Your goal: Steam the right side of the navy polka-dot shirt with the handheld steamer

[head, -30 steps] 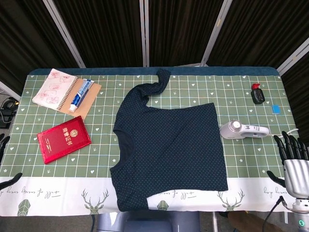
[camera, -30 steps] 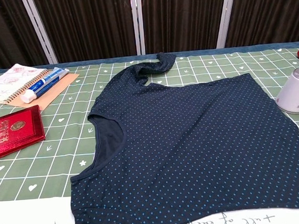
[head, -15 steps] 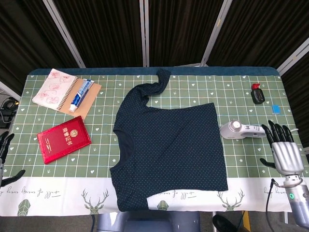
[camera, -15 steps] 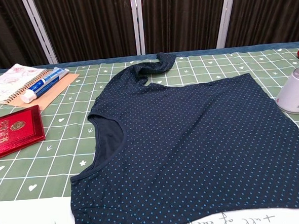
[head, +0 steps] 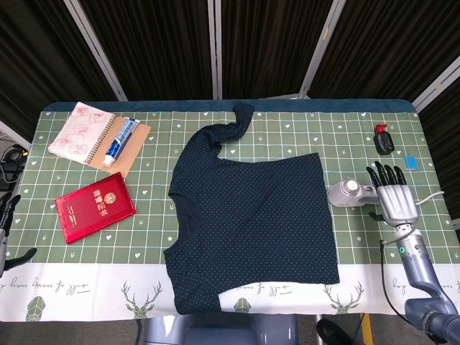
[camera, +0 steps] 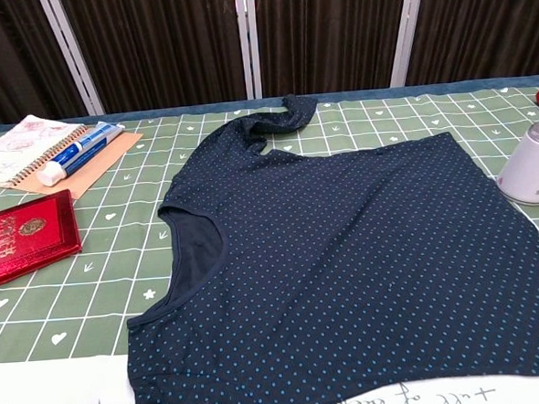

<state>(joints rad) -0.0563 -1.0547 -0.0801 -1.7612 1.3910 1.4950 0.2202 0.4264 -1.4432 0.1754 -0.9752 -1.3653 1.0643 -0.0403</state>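
Shirt (head: pixel 254 226), steamer (head: pixel 350 193) on checked table (head: pixel 43 215)

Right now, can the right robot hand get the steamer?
Probably yes. The right robot hand is right over the handle of the handheld steamer, fingers apart, and nothing lies between them. The navy polka-dot shirt sits off to the side.

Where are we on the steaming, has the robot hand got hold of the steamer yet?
Done: the navy polka-dot shirt lies spread on the table. In hand: the right robot hand is over the handle of the handheld steamer, which lies beside the shirt; a closed grip isn't visible. Left: grasp, lift, steam the shirt's right side.
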